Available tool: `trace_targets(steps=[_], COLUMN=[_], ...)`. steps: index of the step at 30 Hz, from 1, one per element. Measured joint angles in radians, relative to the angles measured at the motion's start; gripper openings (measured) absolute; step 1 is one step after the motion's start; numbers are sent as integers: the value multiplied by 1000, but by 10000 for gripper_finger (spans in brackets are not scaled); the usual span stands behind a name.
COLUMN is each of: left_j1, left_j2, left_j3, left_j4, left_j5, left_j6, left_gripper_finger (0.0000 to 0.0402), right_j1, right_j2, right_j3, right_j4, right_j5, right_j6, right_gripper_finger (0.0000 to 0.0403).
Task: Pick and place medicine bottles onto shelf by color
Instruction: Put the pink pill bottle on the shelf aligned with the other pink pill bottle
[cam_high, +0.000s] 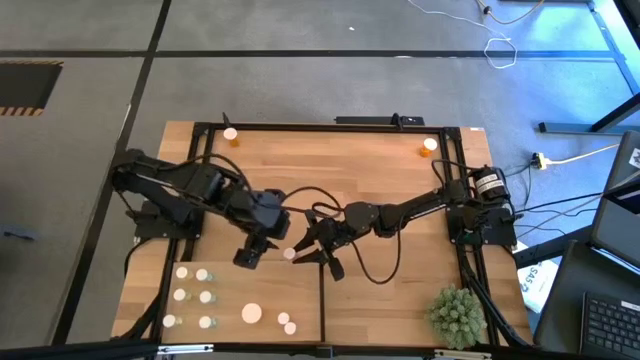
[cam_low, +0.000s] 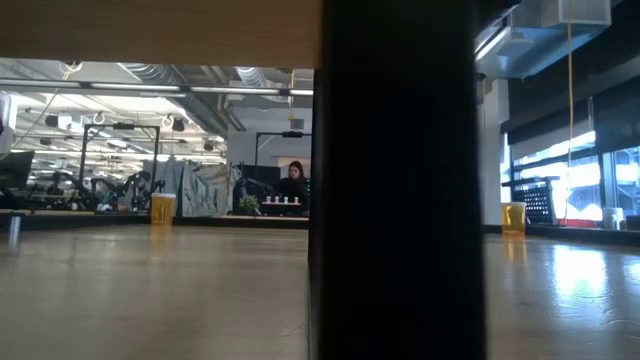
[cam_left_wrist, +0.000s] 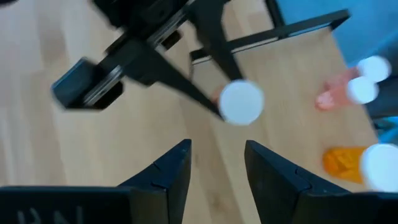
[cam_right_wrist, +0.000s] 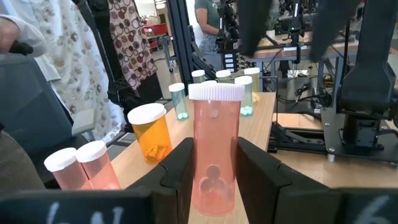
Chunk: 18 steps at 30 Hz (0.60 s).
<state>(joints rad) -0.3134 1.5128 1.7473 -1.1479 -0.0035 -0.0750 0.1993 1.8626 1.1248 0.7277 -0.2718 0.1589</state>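
We hold a pink bottle (cam_right_wrist: 214, 152) upright between the right gripper's (cam_high: 312, 252) fingers, above the shelf (cam_high: 380, 300) near its dark divider (cam_high: 321, 305). It looks light, stiff and slick, so a mid-body grip suits. The left gripper (cam_high: 252, 252) hangs close by, fingers parted and empty. Other bottles (cam_high: 195, 295) stand on the shelf's left half. The worktop (cam_high: 330, 165) is smooth wood; a workshop lies beyond.

bottle (cam_high: 290, 254) between right fingers (cam_high: 318, 262) | left gripper (cam_high: 250, 253) beside
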Motion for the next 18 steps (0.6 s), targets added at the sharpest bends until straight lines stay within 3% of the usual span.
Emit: trace_targets(steps=[8,18], left_j1=[0,0], left_j2=[68,116], left_j3=[90,95], left_j4=[-20,-8], left_j5=[57,79], left_j6=[-1,-29], left_gripper_finger=[143,143], right_j1=[0,0], right_j2=[0,0], right_j3=[0,0], right_j4=[1,1], right_j5=[0,-2], right_j6=[-13,-36], right_gripper_finger=[107,107])
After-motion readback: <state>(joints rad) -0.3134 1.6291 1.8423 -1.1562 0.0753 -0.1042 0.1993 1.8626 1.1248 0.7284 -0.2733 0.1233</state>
